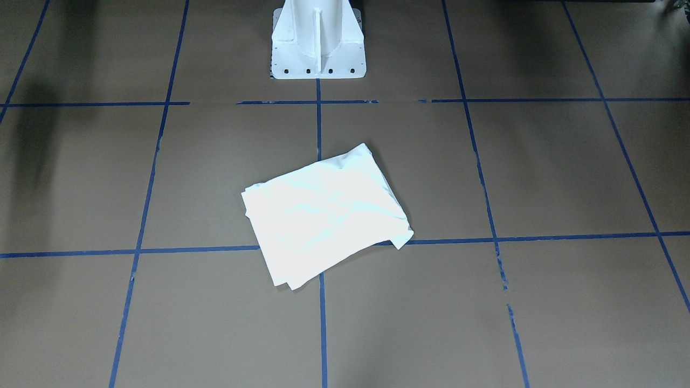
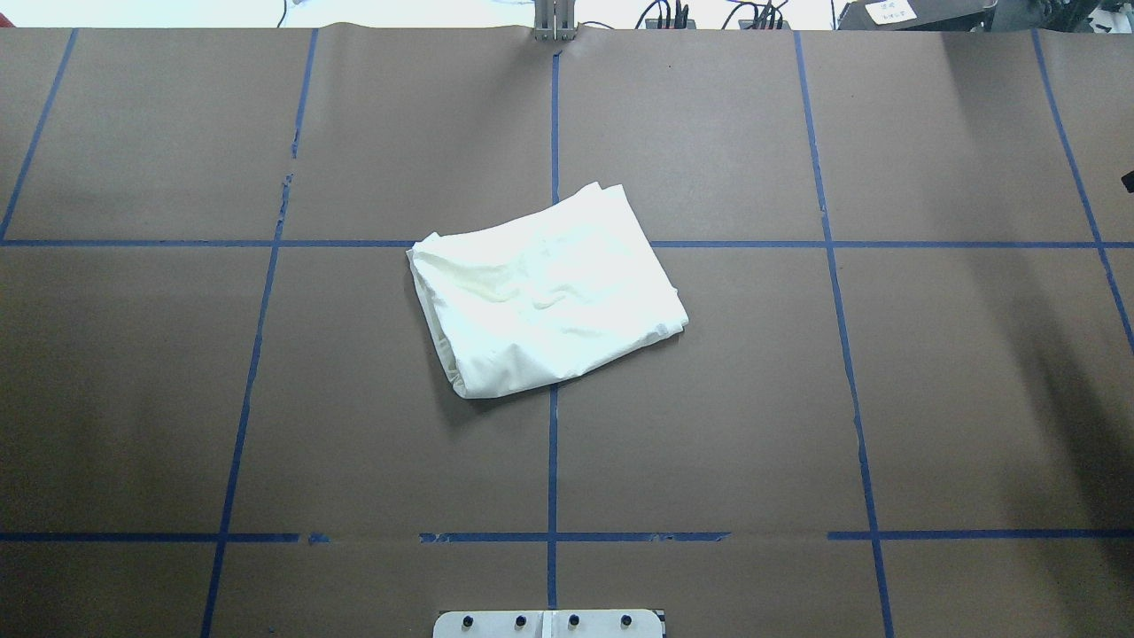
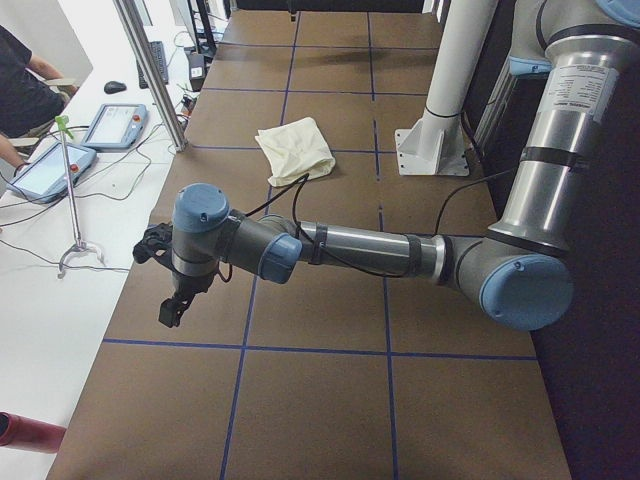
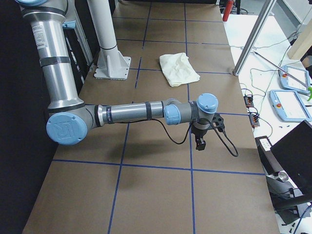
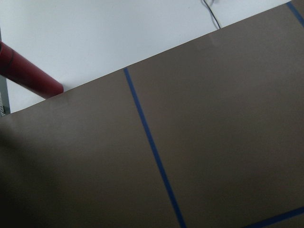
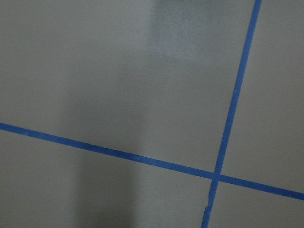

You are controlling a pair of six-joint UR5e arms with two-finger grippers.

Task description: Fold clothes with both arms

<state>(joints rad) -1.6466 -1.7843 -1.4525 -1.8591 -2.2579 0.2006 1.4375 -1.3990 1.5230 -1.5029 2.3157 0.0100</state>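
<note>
The clothes are one cream-white shirt point(image 1: 323, 215) folded into a rumpled rectangle, plain side up, in the middle of the brown table point(image 2: 545, 292). No print shows. It also shows in the side views point(image 3: 295, 150) point(image 4: 179, 69). Both arms are stretched out low over the table ends, far from the shirt. The left gripper point(image 3: 172, 310) hangs near the table's left end. The right gripper point(image 4: 200, 144) hangs near the right end. Each shows only in a side view, so I cannot tell whether either is open or shut. The wrist views hold table and tape, and the left one also a red cylinder and a cable.
The white pedestal base point(image 1: 318, 48) stands at the robot's edge of the table. Blue tape lines point(image 2: 553, 443) grid the brown surface. Teach pendants point(image 3: 115, 125) lie on a side desk beside a person point(image 3: 20, 90). A red cylinder point(image 5: 28, 76) lies past the table's left end.
</note>
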